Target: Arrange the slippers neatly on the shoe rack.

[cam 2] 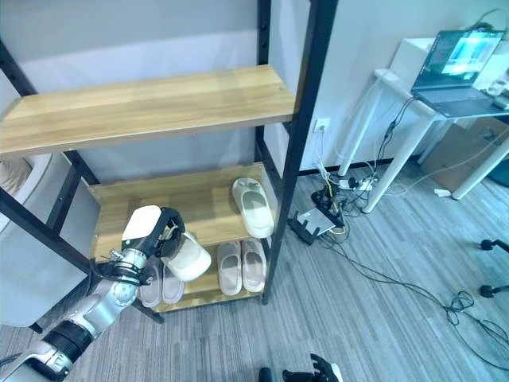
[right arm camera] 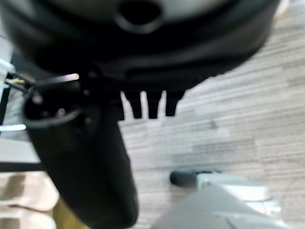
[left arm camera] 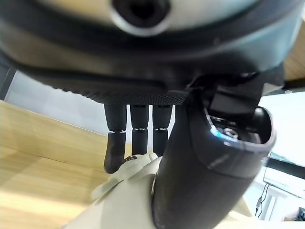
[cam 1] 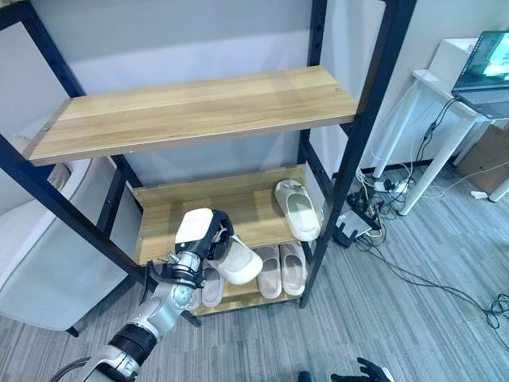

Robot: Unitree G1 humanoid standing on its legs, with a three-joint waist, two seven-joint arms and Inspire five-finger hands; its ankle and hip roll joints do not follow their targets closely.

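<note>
At lower left of the frame, the dark left hand (cam 1: 208, 235) curls its fingers (left arm camera: 116, 143) and thumb around a cream foam slipper (cam 1: 240, 263), held before the wooden shoe rack's (cam 1: 199, 207) middle shelf. Lower right, the right hand (cam 1: 362, 372) moves, its fingers spread.
</note>
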